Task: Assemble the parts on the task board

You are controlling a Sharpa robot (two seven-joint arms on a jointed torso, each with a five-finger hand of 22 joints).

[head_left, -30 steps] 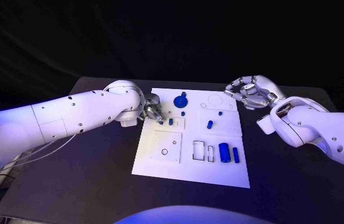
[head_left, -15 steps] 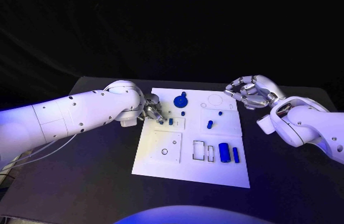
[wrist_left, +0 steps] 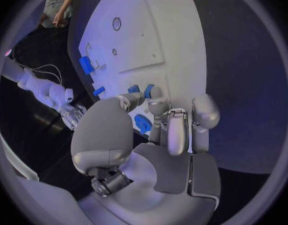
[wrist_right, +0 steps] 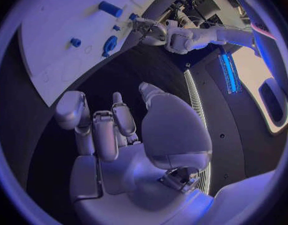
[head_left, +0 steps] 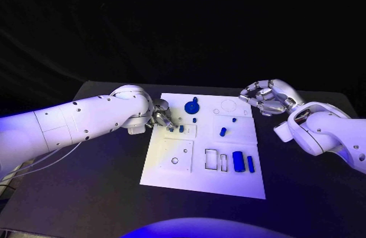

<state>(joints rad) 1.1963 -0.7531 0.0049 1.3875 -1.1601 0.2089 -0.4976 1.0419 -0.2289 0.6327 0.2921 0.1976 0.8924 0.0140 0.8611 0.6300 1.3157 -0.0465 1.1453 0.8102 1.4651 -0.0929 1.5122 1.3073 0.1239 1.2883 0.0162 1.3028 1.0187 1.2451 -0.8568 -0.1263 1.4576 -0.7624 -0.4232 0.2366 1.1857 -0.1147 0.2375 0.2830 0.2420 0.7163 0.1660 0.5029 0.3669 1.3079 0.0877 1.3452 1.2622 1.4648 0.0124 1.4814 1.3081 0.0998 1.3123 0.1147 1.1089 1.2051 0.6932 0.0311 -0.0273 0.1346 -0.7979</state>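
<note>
The white task board (head_left: 172, 181) lies in the middle of the black table. My left hand (head_left: 162, 116) reaches over its far left edge. The thumb and a fingertip (wrist_left: 156, 93) are at a small blue part (head_left: 181, 128) standing there; I cannot tell whether they grip it. A round blue knob (head_left: 191, 108) sits just beyond. Other blue parts are a peg (head_left: 222, 132), a dot (head_left: 234, 120), a thick cylinder (head_left: 238, 162) and a thin bar (head_left: 250, 164). My right hand (head_left: 263, 98) hovers off the board's far right corner, fingers curled in on nothing.
A raised square plate with two small holes (head_left: 177, 154) sits on the board's left half, and two rectangular slots (head_left: 216, 160) lie beside the cylinder. Bare black table (head_left: 91, 195) surrounds the board on all sides.
The left hand's fingers have shifted only slightly at the small blue part. The right hand and the other parts have not moved.
</note>
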